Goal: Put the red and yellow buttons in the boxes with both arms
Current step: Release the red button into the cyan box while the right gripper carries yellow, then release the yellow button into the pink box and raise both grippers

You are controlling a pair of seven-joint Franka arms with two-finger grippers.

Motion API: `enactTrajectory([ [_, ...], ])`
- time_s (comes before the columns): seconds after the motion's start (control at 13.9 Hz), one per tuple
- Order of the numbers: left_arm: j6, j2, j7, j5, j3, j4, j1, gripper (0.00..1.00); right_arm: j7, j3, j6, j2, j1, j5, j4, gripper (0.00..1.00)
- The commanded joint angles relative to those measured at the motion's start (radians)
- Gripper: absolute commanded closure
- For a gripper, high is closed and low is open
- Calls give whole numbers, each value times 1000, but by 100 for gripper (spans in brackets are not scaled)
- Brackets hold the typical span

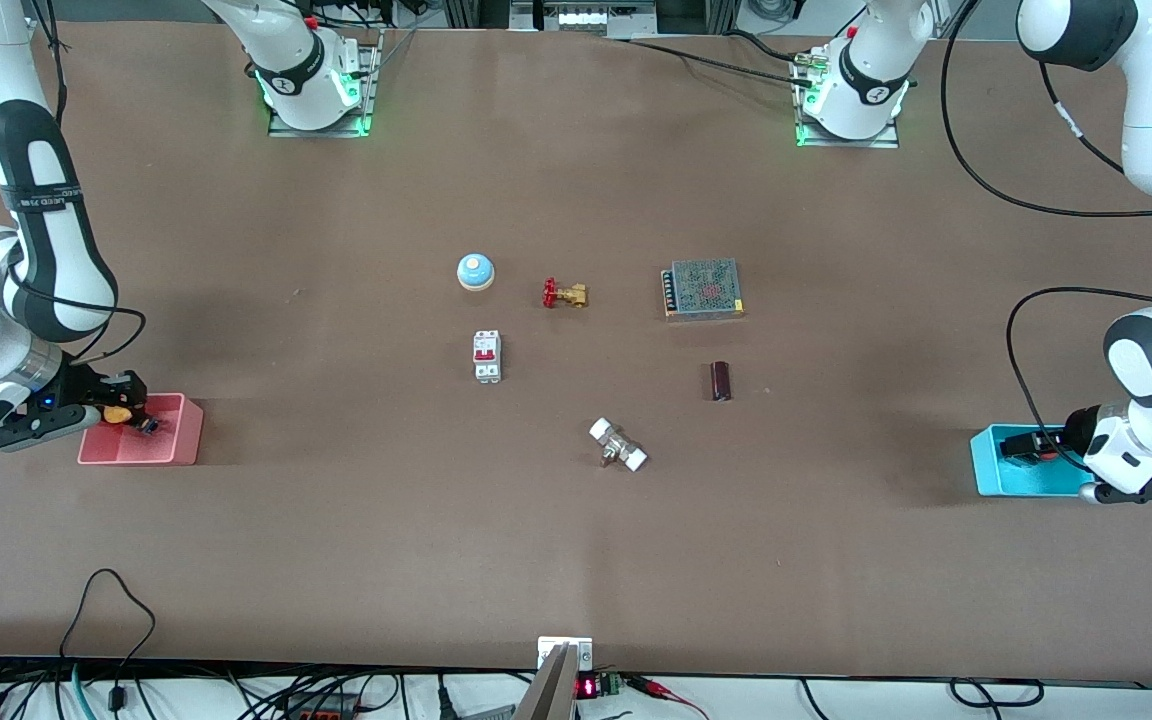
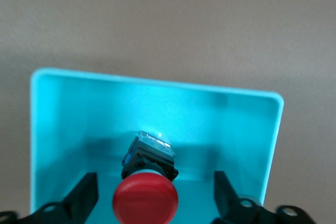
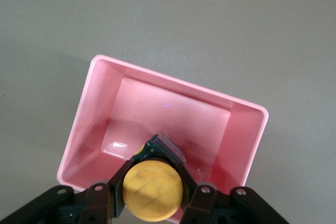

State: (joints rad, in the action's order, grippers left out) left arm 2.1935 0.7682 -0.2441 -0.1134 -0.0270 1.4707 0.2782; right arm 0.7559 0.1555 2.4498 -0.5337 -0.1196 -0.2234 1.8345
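My left gripper (image 1: 1041, 445) is over the cyan box (image 1: 994, 478) at the left arm's end of the table. In the left wrist view it (image 2: 156, 178) is open, and the red button (image 2: 145, 199) sits between the spread fingers without touching them, inside the cyan box (image 2: 63, 114). My right gripper (image 1: 128, 416) is over the pink box (image 1: 151, 448) at the right arm's end. It (image 3: 153, 176) is shut on the yellow button (image 3: 152, 190), also seen in the front view (image 1: 117, 412), above the pink box's (image 3: 157, 108) inside.
In the table's middle lie a blue-and-white bell (image 1: 475, 271), a brass valve with red handle (image 1: 564, 294), a white circuit breaker (image 1: 487, 356), a meshed power supply (image 1: 703, 288), a dark cylinder (image 1: 721, 381) and a white-ended fitting (image 1: 618, 445).
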Motion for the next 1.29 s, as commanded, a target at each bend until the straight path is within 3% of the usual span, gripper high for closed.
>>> enactTrajectory([
  [0.0, -64, -128, -9, 8, 9, 38, -10, 0, 31, -5, 9, -12, -6, -27, -15, 67],
  [0.14, -119, -235, -4, 9, 9, 78, -77, 0, 31, -5, 27, -21, -6, -28, -15, 66],
  [0.58, -231, -432, 66, 8, -11, 108, -177, 0, 31, -5, 54, -34, -6, -28, -15, 63],
  [0.72, -299, -483, 133, 6, -78, 108, -253, 0, 29, -7, 72, -43, -6, -30, -15, 62],
  [0.86, -353, -529, 198, 8, -99, 108, -281, 0, 29, -8, 72, -43, -6, -30, -15, 59],
  [1.22, -472, -624, 246, 15, -79, 109, -275, 0, 29, -10, 72, -43, -6, -42, -15, 35],
])
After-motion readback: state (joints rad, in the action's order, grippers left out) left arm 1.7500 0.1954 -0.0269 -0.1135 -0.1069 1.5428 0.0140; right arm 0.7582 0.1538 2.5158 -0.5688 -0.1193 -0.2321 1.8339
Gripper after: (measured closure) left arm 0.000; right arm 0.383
